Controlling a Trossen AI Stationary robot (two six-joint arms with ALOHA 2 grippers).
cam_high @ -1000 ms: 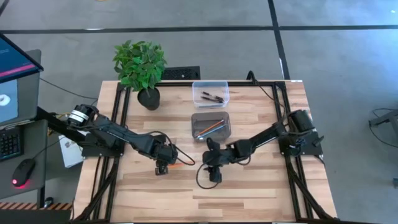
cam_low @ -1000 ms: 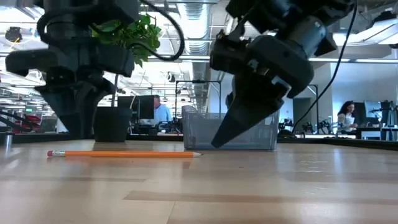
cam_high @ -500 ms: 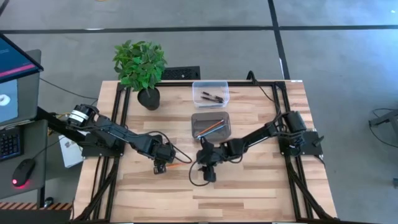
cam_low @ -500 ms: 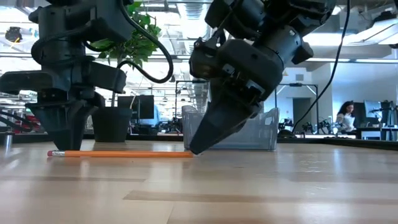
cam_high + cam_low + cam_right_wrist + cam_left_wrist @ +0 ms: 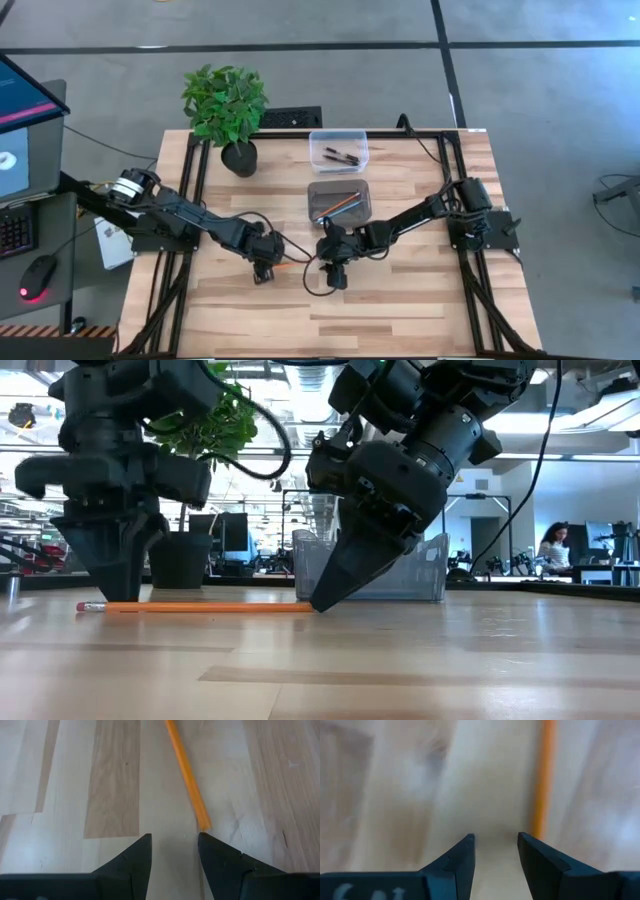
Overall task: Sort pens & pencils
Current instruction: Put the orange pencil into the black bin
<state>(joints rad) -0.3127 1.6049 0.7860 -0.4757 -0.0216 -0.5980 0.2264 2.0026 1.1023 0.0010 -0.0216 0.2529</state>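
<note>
At frame centre, an orange pencil (image 5: 205, 606) lies on the counter (image 5: 400, 310) between the left gripper (image 5: 264, 271) and right gripper (image 5: 334, 278), both with fingers spread.

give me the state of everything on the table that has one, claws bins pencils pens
left claw: open, low over the table beside the pencil's eraser end, holding nothing
right claw: open, low by the pencil's tip, holding nothing
orange pencil: lying flat on the table, not gripped
grey bin: open-topped, holds an orange and a blue pencil
clear bin: open-topped, holds dark pens
plant: upright in its pot
</note>
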